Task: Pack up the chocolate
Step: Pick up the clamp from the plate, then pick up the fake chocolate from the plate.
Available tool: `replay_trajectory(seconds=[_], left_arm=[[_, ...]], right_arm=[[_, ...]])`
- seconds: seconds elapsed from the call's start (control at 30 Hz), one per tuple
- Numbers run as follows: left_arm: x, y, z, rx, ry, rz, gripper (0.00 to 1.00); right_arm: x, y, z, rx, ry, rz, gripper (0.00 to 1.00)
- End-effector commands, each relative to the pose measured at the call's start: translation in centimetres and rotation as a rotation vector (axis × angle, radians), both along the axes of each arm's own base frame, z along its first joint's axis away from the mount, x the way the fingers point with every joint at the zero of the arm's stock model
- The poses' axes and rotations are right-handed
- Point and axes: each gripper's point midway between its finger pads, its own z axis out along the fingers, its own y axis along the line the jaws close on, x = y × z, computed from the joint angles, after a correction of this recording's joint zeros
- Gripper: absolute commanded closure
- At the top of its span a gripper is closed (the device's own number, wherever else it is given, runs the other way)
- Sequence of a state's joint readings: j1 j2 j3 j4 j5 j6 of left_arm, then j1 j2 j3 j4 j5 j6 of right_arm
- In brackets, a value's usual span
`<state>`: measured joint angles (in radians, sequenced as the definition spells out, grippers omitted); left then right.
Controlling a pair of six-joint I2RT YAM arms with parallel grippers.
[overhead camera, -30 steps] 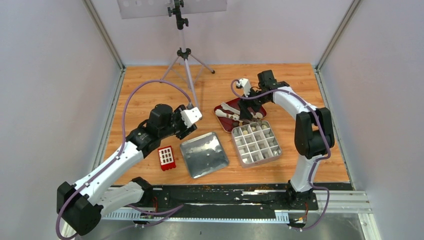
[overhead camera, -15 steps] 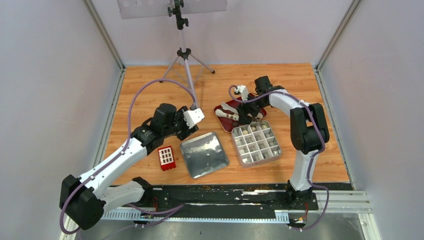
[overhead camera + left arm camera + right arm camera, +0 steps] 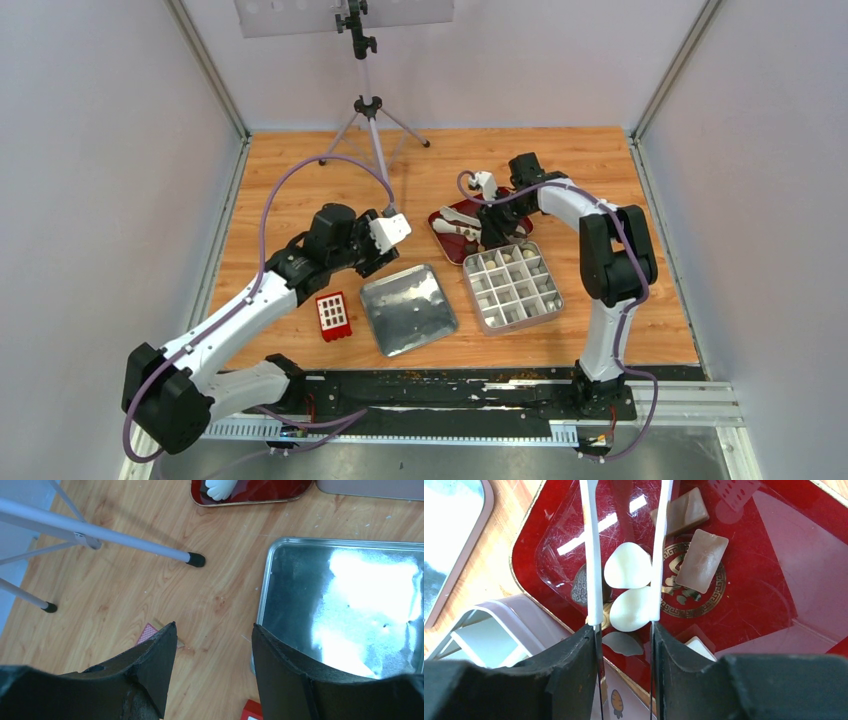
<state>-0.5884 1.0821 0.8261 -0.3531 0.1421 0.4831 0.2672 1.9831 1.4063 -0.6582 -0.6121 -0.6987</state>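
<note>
Right gripper (image 3: 624, 632) dropped toward red tray (image 3: 774, 580), clamping tweezers (image 3: 591, 555); blades seemingly straddle lower cream chocolate (image 3: 630, 610), frame centre. Risk: touching upper piece (image 3: 628, 572) drags along, falls. Left gripper (image 3: 212, 635) spread.

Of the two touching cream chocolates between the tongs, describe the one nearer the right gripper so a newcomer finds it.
On the red tray, look between the arms of the white tongs held in the right gripper. Two cream-white rounded pieces touch there; it is the one nearer the fingers, unlike the flat brown slabs alongside.
</note>
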Motion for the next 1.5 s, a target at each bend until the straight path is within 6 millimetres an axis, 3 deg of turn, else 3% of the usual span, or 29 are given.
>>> replay_trajectory(seconds=[0.0,0.17,0.33,0.5,0.83,1.03,1.47], left_arm=[[1.3,-0.3,2.5,-0.028,-0.095,0.005,0.35],[0.3,0.2,3.5,-0.044,-0.104,0.001,0.35],[-0.4,0.6,4.4,-0.067,-0.126,0.004,0.35],[-0.8,0.4,4.7,-0.120,-0.131,0.010,0.35],[-1.3,0.2,4.3,-0.162,-0.127,0.008,0.34],[-1.3,0.2,4.2,-0.176,-0.122,0.013,0.33],[-1.1,1.0,3.5,-0.186,-0.096,0.043,0.33]], right_arm=[[0.9,0.8,4.8,0.047,-0.076,-0.013,0.62],[-0.3,-0.2,9.3,0.022,-0.073,-0.050,0.66],[-0.8,-4.0,11.8,-0.177,-0.043,-0.161,0.67],[-3.5,-7.0,11.4,-0.322,0.050,-0.215,0.59],[-6.3,-7.0,10.4,-0.326,0.119,-0.190,0.58],[-6.0,-6.9,9.0,-0.335,0.155,-0.189,0.58],[-3.0,-5.4,7.5,-0.326,0.168,-0.188,0.59]])
